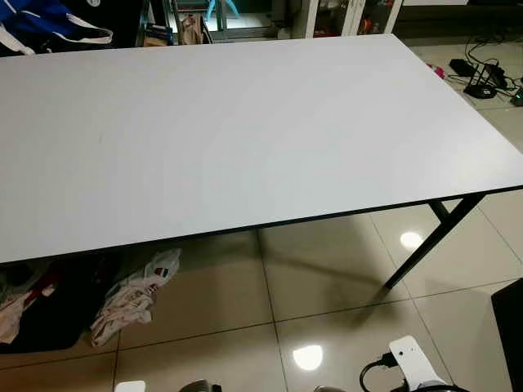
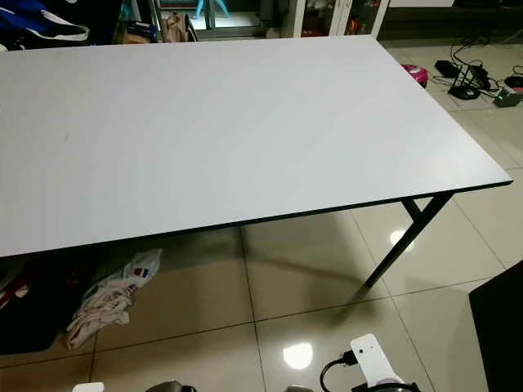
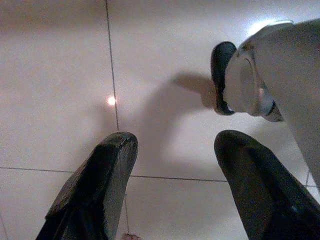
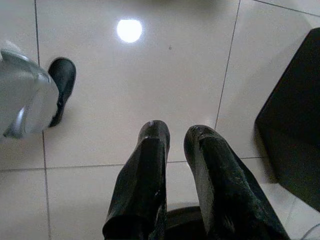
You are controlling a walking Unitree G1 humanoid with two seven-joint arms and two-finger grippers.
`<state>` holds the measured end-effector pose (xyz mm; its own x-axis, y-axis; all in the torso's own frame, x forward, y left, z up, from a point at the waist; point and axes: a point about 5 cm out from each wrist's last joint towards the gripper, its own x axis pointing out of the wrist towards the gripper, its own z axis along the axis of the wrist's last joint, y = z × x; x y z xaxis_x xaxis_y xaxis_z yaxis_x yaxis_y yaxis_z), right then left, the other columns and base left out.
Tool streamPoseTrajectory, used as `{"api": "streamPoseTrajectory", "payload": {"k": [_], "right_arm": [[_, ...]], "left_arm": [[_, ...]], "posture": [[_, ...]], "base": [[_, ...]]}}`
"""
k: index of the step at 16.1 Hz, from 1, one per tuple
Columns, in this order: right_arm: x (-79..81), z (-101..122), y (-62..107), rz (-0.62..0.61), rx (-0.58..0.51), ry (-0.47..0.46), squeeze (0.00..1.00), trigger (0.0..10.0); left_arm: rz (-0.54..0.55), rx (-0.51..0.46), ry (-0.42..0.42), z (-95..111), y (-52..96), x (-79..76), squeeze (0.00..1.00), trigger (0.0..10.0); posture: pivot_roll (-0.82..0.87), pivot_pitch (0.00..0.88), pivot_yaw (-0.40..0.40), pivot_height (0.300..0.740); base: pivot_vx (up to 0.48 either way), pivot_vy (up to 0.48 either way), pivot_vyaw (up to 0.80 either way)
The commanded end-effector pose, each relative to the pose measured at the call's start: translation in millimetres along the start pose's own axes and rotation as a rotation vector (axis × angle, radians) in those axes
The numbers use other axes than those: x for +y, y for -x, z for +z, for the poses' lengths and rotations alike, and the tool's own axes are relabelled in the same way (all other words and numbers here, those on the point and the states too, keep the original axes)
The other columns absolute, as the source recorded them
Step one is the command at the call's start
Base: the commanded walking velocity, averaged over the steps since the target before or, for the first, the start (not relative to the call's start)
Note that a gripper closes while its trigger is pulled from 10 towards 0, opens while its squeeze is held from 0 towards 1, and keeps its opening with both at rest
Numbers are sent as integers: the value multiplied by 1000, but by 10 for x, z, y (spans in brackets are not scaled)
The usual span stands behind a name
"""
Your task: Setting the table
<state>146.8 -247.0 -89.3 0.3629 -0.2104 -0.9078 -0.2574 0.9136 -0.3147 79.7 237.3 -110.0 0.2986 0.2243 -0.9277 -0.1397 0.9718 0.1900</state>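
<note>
Both grippers, left [image 3: 172, 150] spread wide and right [image 4: 175, 137] nearly closed, hang empty, so fetch tableware before approaching the bare table [image 1: 245, 131].

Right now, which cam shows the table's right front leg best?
Right eye view: the black leg shows from tabletop edge to floor, well inside the frame. Left eye view shows it too, nearer the frame edge. Wrist views show floor tiles.
</note>
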Motion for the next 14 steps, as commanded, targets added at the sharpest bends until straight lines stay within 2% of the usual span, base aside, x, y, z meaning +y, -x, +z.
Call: {"api": "streamPoseTrajectory", "payload": {"k": [1,4,7,9,11,14], "right_arm": [[-11,101,-2,-1,-26,-34,0,10000],[32,306,-1,5,-69,-43,0,10000],[87,333,-2,16,-71,-36,0,10000],[84,366,0,13,-86,-91,0,10000],[3,394,4,-9,-102,-139,0,10000],[-253,461,26,-71,-147,-217,0,10000]], "left_arm": [[30,-12,3,25,0,82,0,10000],[48,-71,17,193,-7,189,0,10000],[30,-126,24,327,-9,184,0,10000],[3,-155,79,389,-8,184,0,10000],[17,-162,78,392,-5,214,0,10000],[30,-231,99,461,14,296,0,10000]], "posture": [[-96,69,-3,740],[-90,70,-1,740],[-90,73,1,740],[-91,73,2,740],[-88,76,2,740],[-91,81,2,740]], "base": [[0,0,0],[0,0,0],[0,0,0],[0,238,0],[0,474,0],[0,471,0]]}}
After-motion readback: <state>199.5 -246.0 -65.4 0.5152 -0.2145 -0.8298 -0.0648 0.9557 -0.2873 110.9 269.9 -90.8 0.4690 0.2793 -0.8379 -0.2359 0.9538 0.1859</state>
